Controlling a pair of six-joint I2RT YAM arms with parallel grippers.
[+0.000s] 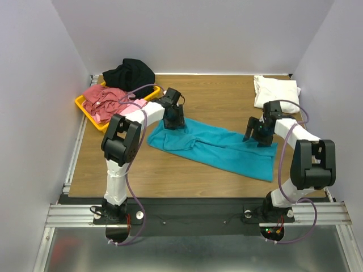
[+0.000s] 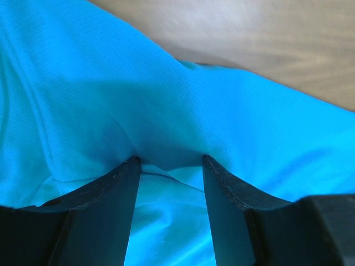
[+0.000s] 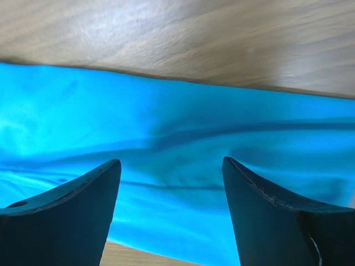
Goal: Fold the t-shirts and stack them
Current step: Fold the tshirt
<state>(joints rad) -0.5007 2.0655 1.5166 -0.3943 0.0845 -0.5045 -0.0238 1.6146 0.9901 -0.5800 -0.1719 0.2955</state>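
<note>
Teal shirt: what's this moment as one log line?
teal shirt: lying on table | left gripper: open, tips on it | right gripper: open over it

- Five t-shirts: one teal shirt (image 1: 215,148), one white shirt (image 1: 275,90), one black shirt (image 1: 129,73), one dusty red shirt (image 1: 102,97) and one pink shirt (image 1: 109,117).
- One yellow tray (image 1: 81,103).
- One wooden table (image 1: 227,102).
- Two robot arms: one left arm (image 1: 120,147) and one right arm (image 1: 309,161).
- Two grippers, one on each arm: the left gripper (image 1: 173,122) and the right gripper (image 1: 258,136), each with two dark fingers.
</note>
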